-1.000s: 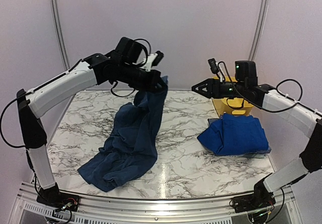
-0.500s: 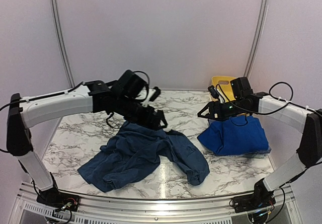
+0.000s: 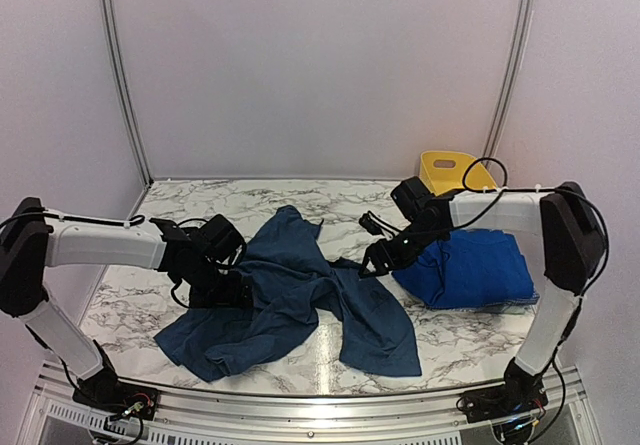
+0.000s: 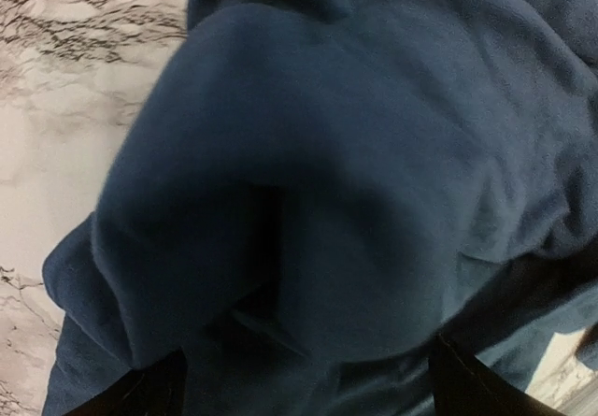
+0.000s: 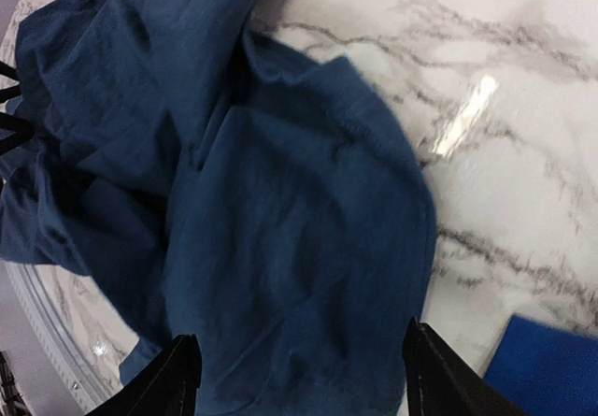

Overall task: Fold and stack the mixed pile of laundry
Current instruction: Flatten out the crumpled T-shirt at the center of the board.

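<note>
Before me the loose garment (image 3: 300, 295) lies on the middle of the table (image 3: 340, 205), its near part close to the front edge. On my right side lies the folded garment (image 3: 475, 270), just beside it, and behind that one stands the tub (image 3: 450, 173).

top view is looking down from behind; 2 wrist views are sharing the denim garment (image 3: 300, 295) close-up.

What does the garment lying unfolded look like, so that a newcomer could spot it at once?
Start from the marble table and look at its middle. The dark denim-blue garment sprawls there, crumpled and unfolded. It is larger and duller than the bright royal-blue garment, which lies neatly folded to its right, nearer than the yellow tub.
</note>
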Available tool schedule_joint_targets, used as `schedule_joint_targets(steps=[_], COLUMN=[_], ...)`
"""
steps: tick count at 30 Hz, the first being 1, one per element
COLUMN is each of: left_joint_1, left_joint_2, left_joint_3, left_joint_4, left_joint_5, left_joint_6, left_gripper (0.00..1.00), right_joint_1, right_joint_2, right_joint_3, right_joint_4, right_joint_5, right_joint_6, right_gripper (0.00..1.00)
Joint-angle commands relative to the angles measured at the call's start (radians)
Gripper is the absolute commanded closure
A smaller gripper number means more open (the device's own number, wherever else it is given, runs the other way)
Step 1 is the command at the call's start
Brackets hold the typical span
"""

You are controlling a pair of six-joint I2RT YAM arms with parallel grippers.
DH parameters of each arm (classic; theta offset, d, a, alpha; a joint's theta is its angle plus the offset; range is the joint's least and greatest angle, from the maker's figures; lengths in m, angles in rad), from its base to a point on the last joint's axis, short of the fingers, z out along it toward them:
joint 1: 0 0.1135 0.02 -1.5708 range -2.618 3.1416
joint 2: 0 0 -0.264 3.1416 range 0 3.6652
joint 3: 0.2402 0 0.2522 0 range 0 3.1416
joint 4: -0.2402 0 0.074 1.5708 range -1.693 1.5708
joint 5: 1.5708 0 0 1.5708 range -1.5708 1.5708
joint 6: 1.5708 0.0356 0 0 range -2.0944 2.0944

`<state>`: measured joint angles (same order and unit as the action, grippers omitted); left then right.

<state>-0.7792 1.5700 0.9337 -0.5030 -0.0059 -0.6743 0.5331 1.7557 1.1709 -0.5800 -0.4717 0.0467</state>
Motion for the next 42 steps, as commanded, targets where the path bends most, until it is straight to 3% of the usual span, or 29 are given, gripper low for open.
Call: schedule_joint_targets(steps=[1, 8, 11, 14, 17, 21, 26, 31, 36, 37, 39, 42], left_joint_1=[0.022, 0.087, 0.134, 0.175, 0.236, 0.33, 0.417, 0.439, 0.438, 0.439, 0.438, 0.421], left_joint_2=[0.05, 0.098, 0.136, 0.18, 0.214, 0.253, 0.298, 0.302, 0.088, 0.034, -0.081, -0.189], left_joint_3=[-0.001, 0.011, 0.012, 0.025, 0.052, 0.11, 0.18, 0.228, 0.157, 0.138, 0.074, -0.017], left_joint_4=[-0.031, -0.083, -0.091, -0.098, -0.102, -0.102, -0.1, -0.092, -0.055, -0.057, -0.068, -0.092], left_joint_5=[-0.114, -0.172, -0.173, -0.182, -0.195, -0.209, -0.223, -0.164, -0.078, -0.056, -0.005, 0.073], left_joint_6=[-0.09, -0.082, -0.077, -0.056, -0.032, 0.02, 0.076, 0.129, 0.133, 0.123, 0.079, 0.012], left_gripper=[0.07, 0.05, 0.06, 0.13, 0.34, 0.49, 0.49, 0.31, 0.1, 0.08, 0.06, 0.03], right_joint_1=[0.021, 0.05, 0.054, 0.055, 0.031, -0.049, -0.124, -0.123, -0.122, -0.121, -0.119, -0.096], right_joint_2=[0.146, 0.344, 0.386, 0.403, 0.377, 0.267, 0.108, 0.063, 0.042, 0.033, 0.007, -0.038], right_joint_3=[0.182, 0.367, 0.395, 0.406, 0.372, 0.236, 0.022, -0.093, -0.055, -0.036, -0.001, 0.033], right_joint_4=[0.051, -0.001, -0.013, -0.03, -0.038, 0.003, 0.057, 0.105, 0.088, 0.077, 0.051, 0.011], right_joint_5=[0.127, 0.162, 0.148, 0.163, 0.203, 0.198, 0.155, 0.041, 0.003, -0.002, 0.001, 0.014], right_joint_6=[-0.043, -0.122, -0.127, -0.126, -0.09, 0.02, 0.107, 0.135, 0.118, 0.111, 0.101, 0.067], right_gripper=[0.31, 0.31, 0.37, 0.61, 1.0, 1.0, 1.0, 1.0, 0.99, 0.91, 0.66, 0.49])
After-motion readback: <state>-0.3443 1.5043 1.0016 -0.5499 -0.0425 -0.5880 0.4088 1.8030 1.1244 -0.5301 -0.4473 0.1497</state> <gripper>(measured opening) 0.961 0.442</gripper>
